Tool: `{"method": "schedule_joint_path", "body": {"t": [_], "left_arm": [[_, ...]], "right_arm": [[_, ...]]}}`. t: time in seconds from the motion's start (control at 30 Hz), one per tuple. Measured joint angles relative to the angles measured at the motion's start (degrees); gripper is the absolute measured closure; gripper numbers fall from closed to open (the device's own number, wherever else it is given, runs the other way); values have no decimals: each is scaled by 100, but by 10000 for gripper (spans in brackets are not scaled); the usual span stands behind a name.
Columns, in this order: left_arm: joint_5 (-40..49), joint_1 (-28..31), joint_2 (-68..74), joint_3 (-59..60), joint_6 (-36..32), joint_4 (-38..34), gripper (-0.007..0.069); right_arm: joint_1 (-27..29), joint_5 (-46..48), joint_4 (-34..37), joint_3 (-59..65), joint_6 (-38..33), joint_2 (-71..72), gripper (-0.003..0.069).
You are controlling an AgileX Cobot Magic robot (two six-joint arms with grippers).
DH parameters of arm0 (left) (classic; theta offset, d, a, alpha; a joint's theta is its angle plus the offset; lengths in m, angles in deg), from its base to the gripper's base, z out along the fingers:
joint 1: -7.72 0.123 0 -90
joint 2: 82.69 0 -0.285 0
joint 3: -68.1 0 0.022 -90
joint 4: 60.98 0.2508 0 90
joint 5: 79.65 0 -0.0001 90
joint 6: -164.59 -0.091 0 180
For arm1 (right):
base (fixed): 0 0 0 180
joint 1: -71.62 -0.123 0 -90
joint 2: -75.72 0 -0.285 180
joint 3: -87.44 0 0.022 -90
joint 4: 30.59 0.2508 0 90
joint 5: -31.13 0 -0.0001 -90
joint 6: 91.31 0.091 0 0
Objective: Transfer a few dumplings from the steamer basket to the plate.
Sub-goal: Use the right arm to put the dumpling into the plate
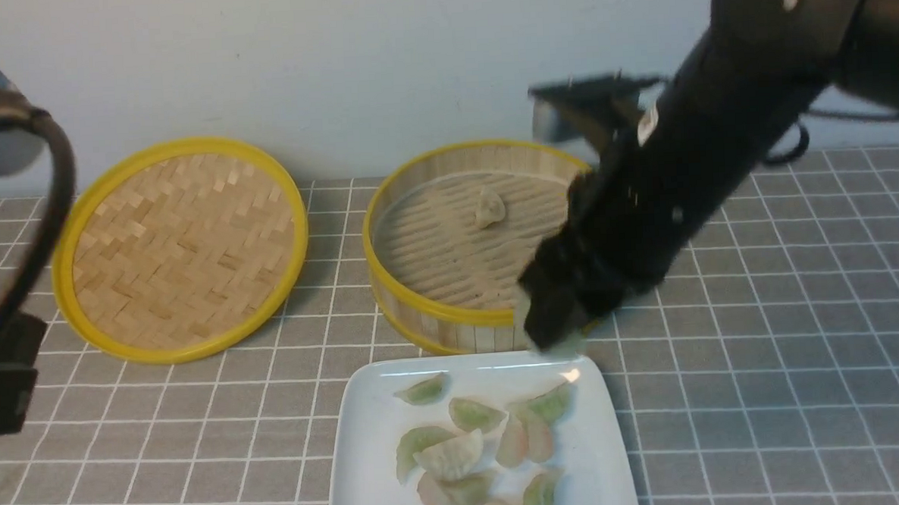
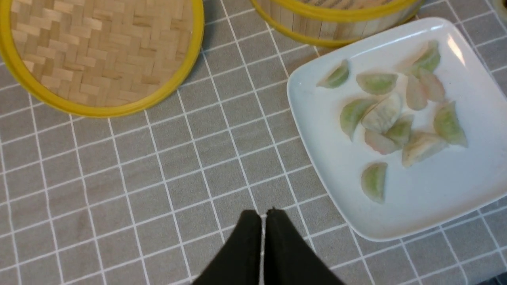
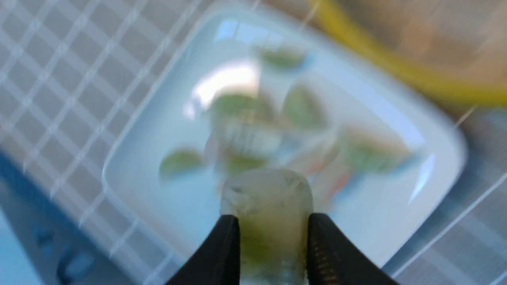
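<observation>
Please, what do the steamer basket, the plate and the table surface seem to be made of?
The steamer basket looks like bamboo: pale matte slats, with glossy yellow rims, perhaps painted or plastic. The plate looks like glazed ceramic or melamine: white, smooth, with bright highlights. The table surface seems a matte grey covering with a white grid; cloth or vinyl, I cannot tell.

Green and pinkish dumplings crowd the white plate. Another dumpling is pinched above its far rim. The steamer basket behind holds one.
</observation>
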Motion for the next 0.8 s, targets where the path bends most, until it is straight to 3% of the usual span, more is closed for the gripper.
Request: {"method": "schedule_joint_path", "body": {"t": [0.2, 0.43, 0.57, 0.63, 0.8], "left_arm": [[-65, 0, 123, 179, -7, 0, 629], [-166, 0, 231, 216, -7, 0, 629], [-239, 0, 241, 216, -7, -6, 629], [-254, 0, 244, 216, -7, -6, 629], [-254, 0, 244, 216, -7, -11, 629]], "right_arm": [[-725, -389, -5, 1266, 346, 129, 460], [-1046, -1072, 12, 1589, 364, -147, 459], [-1051, -1363, 26, 1589, 357, -363, 388], [-1051, -1406, 56, 1589, 357, -445, 286], [-1051, -1357, -206, 1209, 375, -460, 145]]}}
